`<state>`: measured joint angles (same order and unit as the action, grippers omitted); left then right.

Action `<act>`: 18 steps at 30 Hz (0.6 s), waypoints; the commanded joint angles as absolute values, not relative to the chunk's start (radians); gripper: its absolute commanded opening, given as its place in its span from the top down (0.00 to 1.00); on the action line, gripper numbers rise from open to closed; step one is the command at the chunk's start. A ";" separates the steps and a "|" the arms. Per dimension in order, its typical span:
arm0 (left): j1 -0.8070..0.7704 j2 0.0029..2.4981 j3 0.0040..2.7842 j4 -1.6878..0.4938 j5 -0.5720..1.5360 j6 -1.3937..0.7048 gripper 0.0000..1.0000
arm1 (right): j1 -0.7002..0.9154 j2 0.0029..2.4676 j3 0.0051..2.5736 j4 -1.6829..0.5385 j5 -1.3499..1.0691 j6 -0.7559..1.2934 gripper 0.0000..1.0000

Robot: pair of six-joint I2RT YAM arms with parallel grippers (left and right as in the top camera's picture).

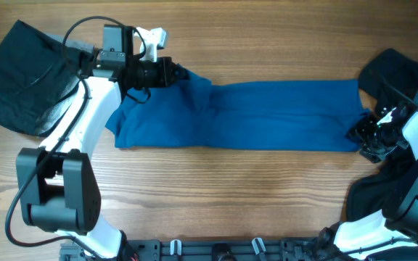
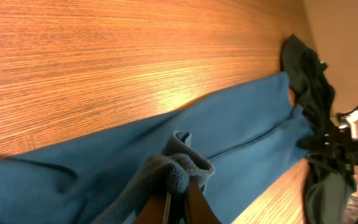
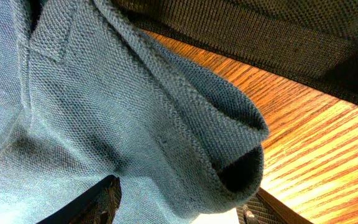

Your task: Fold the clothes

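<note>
My left hand (image 1: 173, 73) clamps the trousers (image 1: 267, 116); my right hand is part open. Pulled taut, a thin pinch could slip.

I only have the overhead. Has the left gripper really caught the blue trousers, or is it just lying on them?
Observer: Caught. The left wrist view shows a bunched fold of the blue trousers pinched in the left gripper.
Operator: Is the right gripper shut too?
Observer: No, part open. At the right gripper, its camera shows one finger under a rolled fold.
Operator: Which end is there?
Observer: A stitched hem shows, so likely the leg end.
</note>
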<state>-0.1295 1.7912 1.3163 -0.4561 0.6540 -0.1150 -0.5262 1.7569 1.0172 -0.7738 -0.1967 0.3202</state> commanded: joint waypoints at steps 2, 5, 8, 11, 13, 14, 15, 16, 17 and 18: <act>-0.156 1.765 1.335 -0.449 0.532 -0.116 0.96 | -0.525 1.774 1.036 -0.773 -0.179 0.317 0.37; -0.178 1.777 1.335 -0.445 0.525 -0.116 0.96 | -0.525 1.774 1.036 -0.772 -0.179 0.317 0.37; -0.202 1.804 1.335 -0.448 0.458 -0.113 0.96 | -0.525 1.774 1.036 -0.772 -0.179 0.317 0.37; -0.207 1.826 1.335 -0.430 0.392 -0.113 0.96 | -0.525 1.774 1.036 -0.773 -0.179 0.318 0.37; -0.207 1.827 1.335 -0.391 0.391 -0.113 0.96 | -0.525 1.774 1.036 -0.774 -0.179 0.317 0.37; -0.208 1.827 1.335 -0.379 0.392 -0.121 0.96 | -0.525 1.774 1.036 -0.773 -0.179 0.317 0.37; -0.212 1.827 1.335 -0.376 0.391 -0.121 0.96 | -0.525 1.774 1.036 -0.772 -0.179 0.317 0.37; -0.212 1.829 1.335 -0.377 0.392 -0.123 0.96 | -0.525 1.774 1.036 -0.771 -0.179 0.317 0.37; -0.218 1.835 1.335 -0.373 0.392 -0.137 0.96 | -0.525 1.774 1.036 -0.771 -0.179 0.318 0.37; -0.222 1.842 1.335 -0.369 0.392 -0.137 0.96 | -0.525 1.774 1.036 -0.771 -0.179 0.317 0.38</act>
